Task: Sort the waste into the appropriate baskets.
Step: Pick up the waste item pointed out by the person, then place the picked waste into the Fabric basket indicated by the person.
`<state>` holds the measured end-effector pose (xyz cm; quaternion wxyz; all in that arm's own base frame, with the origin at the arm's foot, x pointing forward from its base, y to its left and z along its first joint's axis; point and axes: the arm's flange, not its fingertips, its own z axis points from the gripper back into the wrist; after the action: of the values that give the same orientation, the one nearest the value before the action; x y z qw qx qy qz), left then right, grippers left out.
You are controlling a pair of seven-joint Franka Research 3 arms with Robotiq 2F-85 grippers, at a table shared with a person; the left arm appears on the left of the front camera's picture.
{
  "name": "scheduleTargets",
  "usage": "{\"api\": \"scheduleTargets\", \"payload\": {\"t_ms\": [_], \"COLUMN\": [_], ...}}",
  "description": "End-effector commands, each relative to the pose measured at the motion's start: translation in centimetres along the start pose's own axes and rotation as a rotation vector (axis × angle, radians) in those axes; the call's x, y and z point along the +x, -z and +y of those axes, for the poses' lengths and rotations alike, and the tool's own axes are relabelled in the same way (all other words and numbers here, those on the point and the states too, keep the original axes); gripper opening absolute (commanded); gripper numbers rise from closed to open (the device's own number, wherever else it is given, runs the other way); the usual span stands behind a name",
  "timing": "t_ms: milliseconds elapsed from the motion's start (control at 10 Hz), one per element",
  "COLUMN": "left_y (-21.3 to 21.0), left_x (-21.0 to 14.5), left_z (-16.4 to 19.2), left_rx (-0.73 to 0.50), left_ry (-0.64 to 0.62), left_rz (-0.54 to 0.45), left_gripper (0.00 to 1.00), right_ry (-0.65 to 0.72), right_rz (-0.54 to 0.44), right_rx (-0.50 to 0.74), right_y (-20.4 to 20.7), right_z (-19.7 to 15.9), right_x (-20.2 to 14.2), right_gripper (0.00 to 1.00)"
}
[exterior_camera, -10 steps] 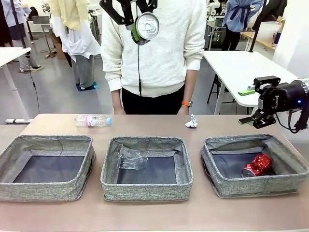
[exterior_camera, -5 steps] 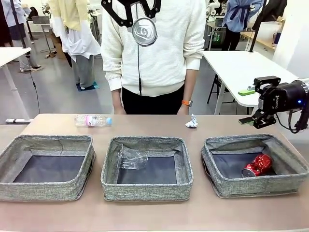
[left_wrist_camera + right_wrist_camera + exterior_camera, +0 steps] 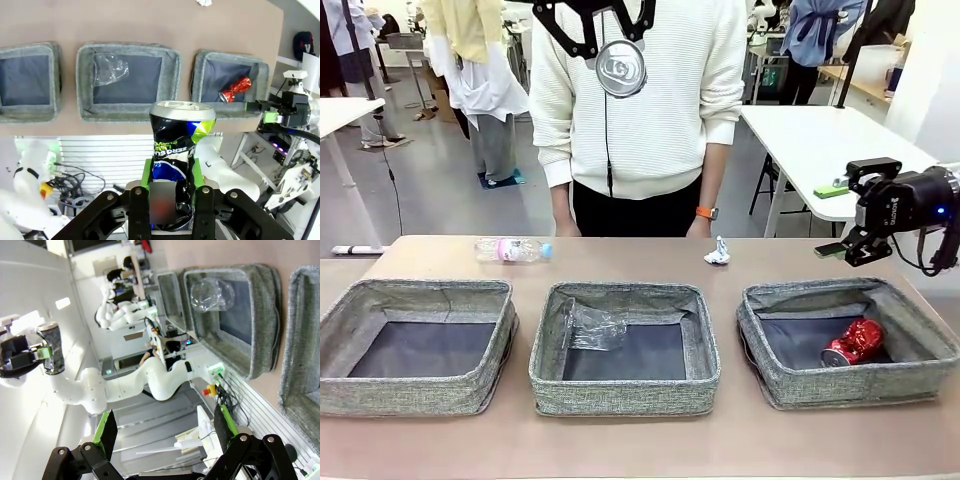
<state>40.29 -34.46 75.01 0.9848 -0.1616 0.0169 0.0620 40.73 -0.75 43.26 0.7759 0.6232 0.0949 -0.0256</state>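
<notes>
High above the table, my left gripper (image 3: 612,55) is shut on the dark printed can (image 3: 621,68), whose silver end faces the front camera. In the left wrist view the can (image 3: 179,145) stands between the green pads (image 3: 147,174), far above the three baskets. The crushed red can (image 3: 853,342) lies in the right basket (image 3: 860,388). Crumpled clear plastic (image 3: 592,326) lies in the middle basket (image 3: 620,396). The left basket (image 3: 415,398) holds nothing. The bottle (image 3: 512,249) and paper wad (image 3: 717,254) lie on the table behind the baskets. My right gripper (image 3: 850,250) hangs open behind the right basket.
A person in a white sweater (image 3: 650,110) stands at the far edge, arms down. A white table (image 3: 820,140) stands at the back right, and other people farther off. Bare wood (image 3: 640,445) runs in front of the baskets.
My left wrist has turned, so the can's end now faces the front camera squarely instead of tilting, and it sits slightly lower. The right arm has not moved.
</notes>
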Motion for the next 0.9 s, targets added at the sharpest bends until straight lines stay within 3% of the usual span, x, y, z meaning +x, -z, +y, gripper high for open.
{"api": "scheduleTargets", "payload": {"t_ms": [0, 800], "left_y": [-0.37, -0.37], "left_x": [-0.21, -0.21], "left_z": [0.19, 0.19], "left_rx": [-0.006, -0.006], "left_ry": [-0.001, -0.001], "left_rz": [0.007, 0.007], "left_gripper": [0.34, 0.34], "right_ry": [-0.008, -0.008], "right_rz": [-0.003, -0.003], "right_rx": [-0.001, -0.001], "right_y": [0.17, 0.17], "right_z": [0.07, 0.07], "right_x": [-0.17, -0.17], "right_gripper": [1.0, 1.0]}}
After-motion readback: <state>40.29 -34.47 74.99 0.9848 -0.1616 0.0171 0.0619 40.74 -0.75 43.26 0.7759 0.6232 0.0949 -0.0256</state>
